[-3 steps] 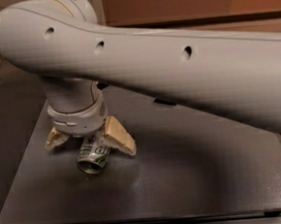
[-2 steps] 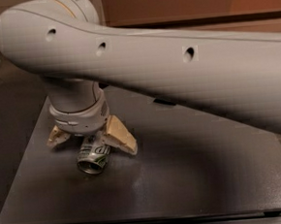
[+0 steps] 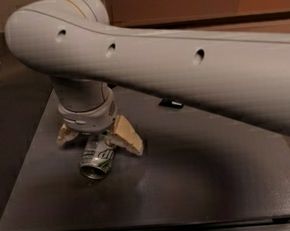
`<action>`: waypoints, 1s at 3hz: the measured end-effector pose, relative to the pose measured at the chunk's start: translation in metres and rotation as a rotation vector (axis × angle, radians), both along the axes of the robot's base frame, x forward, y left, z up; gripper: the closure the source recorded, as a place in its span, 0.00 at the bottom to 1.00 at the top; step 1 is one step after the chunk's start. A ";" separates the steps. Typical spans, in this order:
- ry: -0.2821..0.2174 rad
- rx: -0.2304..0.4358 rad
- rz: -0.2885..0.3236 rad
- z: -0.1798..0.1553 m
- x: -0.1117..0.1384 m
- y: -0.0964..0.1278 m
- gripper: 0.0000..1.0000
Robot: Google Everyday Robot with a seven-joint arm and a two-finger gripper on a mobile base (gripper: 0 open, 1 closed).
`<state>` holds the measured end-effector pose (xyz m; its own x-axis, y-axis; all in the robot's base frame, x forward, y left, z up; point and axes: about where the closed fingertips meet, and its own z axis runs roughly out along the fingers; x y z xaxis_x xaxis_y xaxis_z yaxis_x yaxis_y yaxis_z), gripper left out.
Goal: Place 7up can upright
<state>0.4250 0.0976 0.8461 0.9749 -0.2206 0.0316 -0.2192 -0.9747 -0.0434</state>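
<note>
The 7up can (image 3: 97,158), silver-white with green markings, lies tilted on its side on the dark table (image 3: 200,183), one round end facing the camera. My gripper (image 3: 99,139) hangs from the big white arm (image 3: 181,69) straight over the can's far end. Its two tan fingers (image 3: 128,136) are spread apart, one on each side of the can. The gripper is open. The can's upper end is hidden under the wrist.
A small black flat object (image 3: 171,104) lies on the table behind the arm. The table's front edge (image 3: 143,223) runs along the bottom and its left edge is close to the gripper. A brown wall stands at the back.
</note>
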 end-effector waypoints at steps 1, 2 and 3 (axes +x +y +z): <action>0.044 -0.003 0.005 -0.017 -0.005 0.000 0.62; 0.046 -0.002 0.006 -0.016 -0.006 0.000 0.85; 0.064 0.072 -0.037 0.008 -0.007 0.012 1.00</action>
